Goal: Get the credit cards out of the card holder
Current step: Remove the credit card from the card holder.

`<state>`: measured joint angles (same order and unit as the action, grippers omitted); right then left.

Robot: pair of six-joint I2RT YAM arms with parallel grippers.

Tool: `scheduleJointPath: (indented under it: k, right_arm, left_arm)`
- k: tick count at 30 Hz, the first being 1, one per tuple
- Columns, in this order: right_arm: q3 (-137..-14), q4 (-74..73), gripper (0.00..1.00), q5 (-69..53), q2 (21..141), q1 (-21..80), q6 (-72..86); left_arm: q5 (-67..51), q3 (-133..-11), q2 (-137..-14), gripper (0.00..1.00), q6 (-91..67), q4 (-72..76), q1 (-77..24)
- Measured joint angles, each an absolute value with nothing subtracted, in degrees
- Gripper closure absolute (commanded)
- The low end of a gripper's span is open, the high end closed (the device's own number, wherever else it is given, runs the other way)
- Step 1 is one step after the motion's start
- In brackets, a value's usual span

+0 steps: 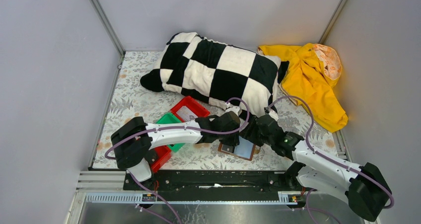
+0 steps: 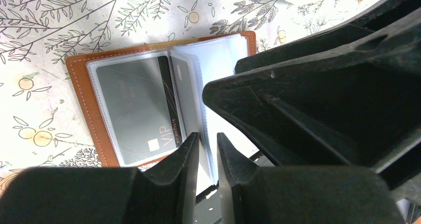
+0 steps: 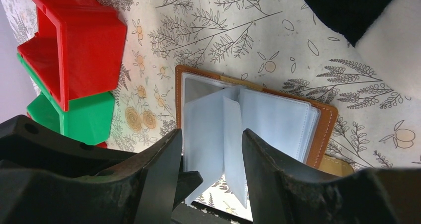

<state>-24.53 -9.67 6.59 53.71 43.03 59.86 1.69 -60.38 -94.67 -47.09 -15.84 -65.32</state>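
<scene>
The card holder [image 1: 244,150] lies open on the floral cloth near the front edge, brown leather outside with clear, pale sleeves fanned up. In the left wrist view the card holder [image 2: 82,85] shows a grey VIP card [image 2: 136,110] inside its left sleeve. My left gripper [image 2: 207,154] is only narrowly open, with the edge of one upright sleeve [image 2: 201,85] between its fingers, not clamped. My right gripper [image 3: 211,154] is about half open and straddles two raised sleeves [image 3: 233,129] of the card holder [image 3: 325,129]. Both grippers, left [image 1: 229,145] and right [image 1: 251,134], meet over the holder.
A red bin [image 1: 188,110] and a green bin [image 1: 169,119] sit just left of the holder, with another red bin [image 1: 161,157] under my left arm. A checkered pillow [image 1: 218,70] and a yellow cloth [image 1: 313,75] lie behind. Walls enclose the table.
</scene>
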Motion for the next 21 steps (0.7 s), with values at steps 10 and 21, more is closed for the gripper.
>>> scheduleJointPath:
  k: [10, 21]
  right_arm:
    - [-24.53, -9.98, 0.45, 6.85, 53.95, 43.03, 59.81]
    - [-24.49, -9.69, 0.45, 6.57, 56.62, 43.03, 59.81]
  left_arm:
    - [1.69, -60.38, -94.67, 0.71, -46.94, -15.84, -65.32]
    - [1.72, -60.38, -94.67, 0.71, -46.94, -15.86, -65.32]
